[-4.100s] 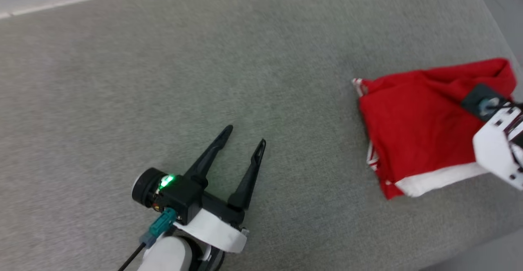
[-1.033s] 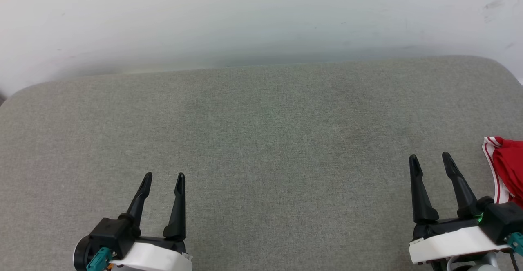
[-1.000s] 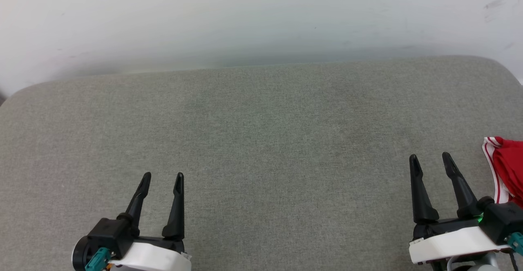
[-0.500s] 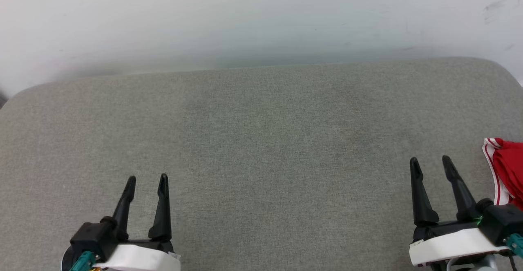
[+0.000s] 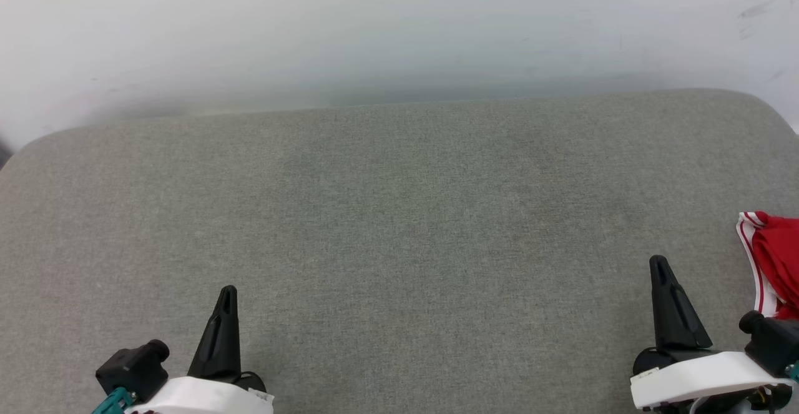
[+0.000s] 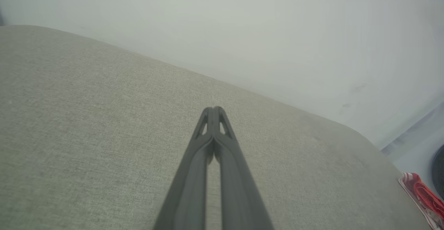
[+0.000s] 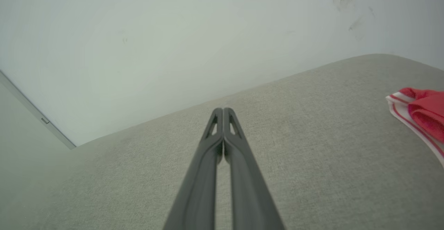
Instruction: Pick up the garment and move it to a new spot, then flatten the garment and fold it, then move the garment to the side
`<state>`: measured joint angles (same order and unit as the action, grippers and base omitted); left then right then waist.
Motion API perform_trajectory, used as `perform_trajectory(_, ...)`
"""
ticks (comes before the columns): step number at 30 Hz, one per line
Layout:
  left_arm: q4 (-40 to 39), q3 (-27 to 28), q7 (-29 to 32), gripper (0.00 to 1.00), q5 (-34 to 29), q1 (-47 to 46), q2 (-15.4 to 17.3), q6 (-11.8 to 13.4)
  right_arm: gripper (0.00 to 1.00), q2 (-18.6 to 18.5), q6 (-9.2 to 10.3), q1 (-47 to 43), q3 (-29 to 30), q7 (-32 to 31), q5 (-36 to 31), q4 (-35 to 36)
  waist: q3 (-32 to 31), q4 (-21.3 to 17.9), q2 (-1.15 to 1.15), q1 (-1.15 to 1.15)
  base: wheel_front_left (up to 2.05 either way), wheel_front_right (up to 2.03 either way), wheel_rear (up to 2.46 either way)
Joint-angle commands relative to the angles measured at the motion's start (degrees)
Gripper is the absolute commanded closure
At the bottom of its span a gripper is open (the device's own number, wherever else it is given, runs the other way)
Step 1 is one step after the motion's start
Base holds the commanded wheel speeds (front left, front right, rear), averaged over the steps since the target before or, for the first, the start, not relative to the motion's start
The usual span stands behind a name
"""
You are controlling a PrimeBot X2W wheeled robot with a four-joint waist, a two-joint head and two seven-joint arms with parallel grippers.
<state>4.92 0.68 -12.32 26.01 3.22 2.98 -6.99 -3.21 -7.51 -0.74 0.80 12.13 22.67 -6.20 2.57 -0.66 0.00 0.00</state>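
Loosely folded garment rests on woven cushion; left tool, right tool closed.

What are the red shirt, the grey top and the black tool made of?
The garment: thin, soft cloth; it bunches into folds. The grey surface: matte woven fabric, a fine weave shows, maybe padded underneath. The right tool: dark, matte, probably moulded plastic, with slots near its tip.

The garment is red with a red-and-white striped edge. It lies in soft folds at the far right side of the grey surface. Part of it runs out of view.
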Motion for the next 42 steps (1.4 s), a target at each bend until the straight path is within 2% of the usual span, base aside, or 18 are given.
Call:
perform_trajectory(1,-0.3,0.4,0.6,1.00,3.1,-1.6,0.4,-0.1,1.00,-0.6,0.00,1.5,0.0,-0.5,3.4,0.4,0.0,0.0,0.00,0.00,0.00,0.00,0.00)
perform_trajectory(25,2.5,1.2,5.5,1.00,23.0,-4.2,0.9,-0.2,1.00,-1.2,0.01,3.3,0.6,-5.0,24.5,-2.0,-0.5,0.1,0.00,0.00,0.00,0.00,0.00)
perform_trajectory(26,2.8,1.4,6.1,1.00,25.2,-4.5,0.9,-0.3,1.00,-1.3,0.01,3.5,0.7,-5.6,26.8,-2.3,-0.6,0.2,0.00,0.00,0.00,0.00,0.00)
perform_trajectory(42,4.4,2.1,9.0,1.00,35.8,-5.7,1.0,-0.4,1.00,-1.4,0.01,4.4,1.3,-8.3,38.1,-3.6,-0.9,0.3,0.00,0.00,0.00,0.00,0.00)
